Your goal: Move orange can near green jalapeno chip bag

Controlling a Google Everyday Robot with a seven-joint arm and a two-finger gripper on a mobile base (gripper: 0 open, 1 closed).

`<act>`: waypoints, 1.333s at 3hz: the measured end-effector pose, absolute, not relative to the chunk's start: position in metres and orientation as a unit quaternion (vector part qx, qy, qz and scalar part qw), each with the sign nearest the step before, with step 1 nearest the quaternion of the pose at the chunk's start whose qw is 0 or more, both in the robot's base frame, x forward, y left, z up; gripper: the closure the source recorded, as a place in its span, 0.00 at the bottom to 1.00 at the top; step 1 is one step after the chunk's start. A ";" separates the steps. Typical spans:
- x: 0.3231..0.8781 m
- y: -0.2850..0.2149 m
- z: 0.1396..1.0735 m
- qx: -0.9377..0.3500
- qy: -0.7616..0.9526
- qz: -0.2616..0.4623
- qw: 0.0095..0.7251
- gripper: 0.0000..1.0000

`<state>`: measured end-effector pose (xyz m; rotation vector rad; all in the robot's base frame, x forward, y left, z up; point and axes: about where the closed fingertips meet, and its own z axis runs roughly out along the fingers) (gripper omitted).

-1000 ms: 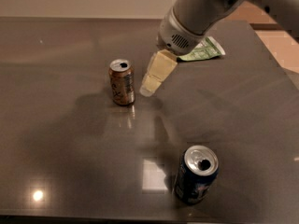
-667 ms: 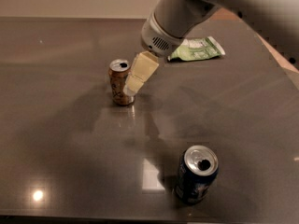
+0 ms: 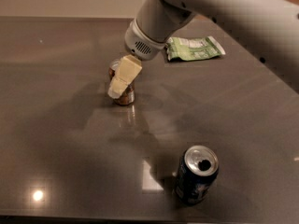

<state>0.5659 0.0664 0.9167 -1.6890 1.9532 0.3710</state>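
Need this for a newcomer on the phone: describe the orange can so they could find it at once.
On the dark grey table, look just left of the view's centre, where the robot's cream claw partly covers a small upright can. That is the orange can: orange-brown, unlike the dark blue can near the front edge, and standing rather than flat like the green chip bag behind.

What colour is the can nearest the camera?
The near can is dark blue, silver top, camera view; the gripper is at the orange can.
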 end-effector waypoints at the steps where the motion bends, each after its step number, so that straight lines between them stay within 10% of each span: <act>1: 0.566 0.072 0.909 -0.629 0.721 0.137 0.256 0.18; 4: 0.587 0.053 0.922 -0.618 0.733 0.126 0.256 0.87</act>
